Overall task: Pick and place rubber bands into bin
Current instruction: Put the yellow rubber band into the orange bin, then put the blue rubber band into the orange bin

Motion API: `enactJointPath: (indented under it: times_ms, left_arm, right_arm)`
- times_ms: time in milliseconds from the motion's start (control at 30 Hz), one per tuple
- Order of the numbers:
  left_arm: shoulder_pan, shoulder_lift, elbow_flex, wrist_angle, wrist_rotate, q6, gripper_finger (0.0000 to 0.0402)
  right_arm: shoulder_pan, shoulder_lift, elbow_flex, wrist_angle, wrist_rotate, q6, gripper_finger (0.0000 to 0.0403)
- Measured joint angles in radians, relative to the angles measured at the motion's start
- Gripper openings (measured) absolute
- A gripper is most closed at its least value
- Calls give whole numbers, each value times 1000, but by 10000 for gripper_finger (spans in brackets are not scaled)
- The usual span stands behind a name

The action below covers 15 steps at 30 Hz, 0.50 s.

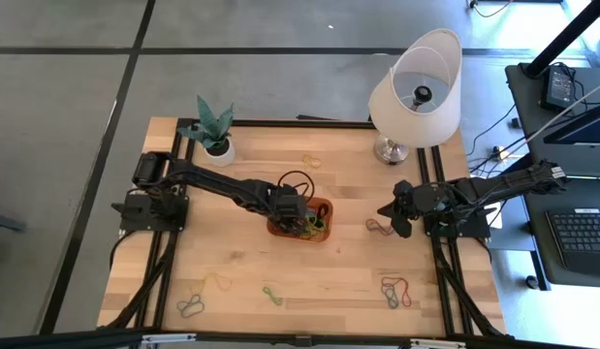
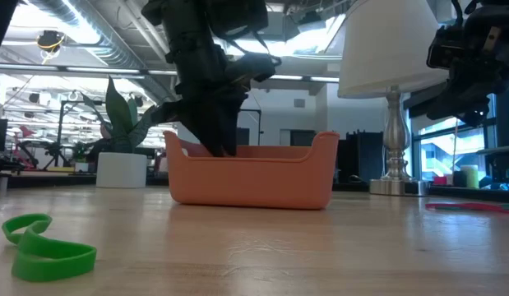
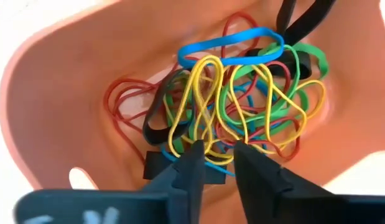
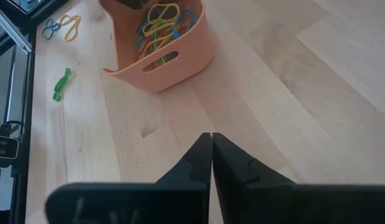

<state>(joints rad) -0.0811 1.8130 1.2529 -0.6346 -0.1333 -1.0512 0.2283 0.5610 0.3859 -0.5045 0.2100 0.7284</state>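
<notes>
The wooden table is the biggest thing here. At its far edge stands a lamp with a white shade, and a small plant in a white pot sits near the far left corner.

The left arm reaches in to the middle of the table. Its left gripper is down inside the bin, with a small gap between its two fingers and nothing pinched in them. The right gripper waits above bare wood on the right side, fingers pressed together and holding nothing.

The bin is an orange tray in the middle of the table. Inside it lies a tangled pile of rubber bands in yellow, green, red, blue and black. More bands lie loose on the table: a green one near the front edge, some at the front left and some at the front right
</notes>
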Motion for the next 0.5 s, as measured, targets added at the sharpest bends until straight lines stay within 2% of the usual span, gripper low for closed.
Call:
enactJointPath:
  times_ms: [233,333,500]
  left_arm:
    - [0,0,0,-1,11,-5,132]
    - [0,-18,0,-5,35,0,138]
    - [-2,-79,0,-16,21,18,131]
  right_arm:
    - [0,0,0,0,0,13,18]
    - [0,0,0,0,0,53,19]
    - [0,0,0,0,0,24,19]
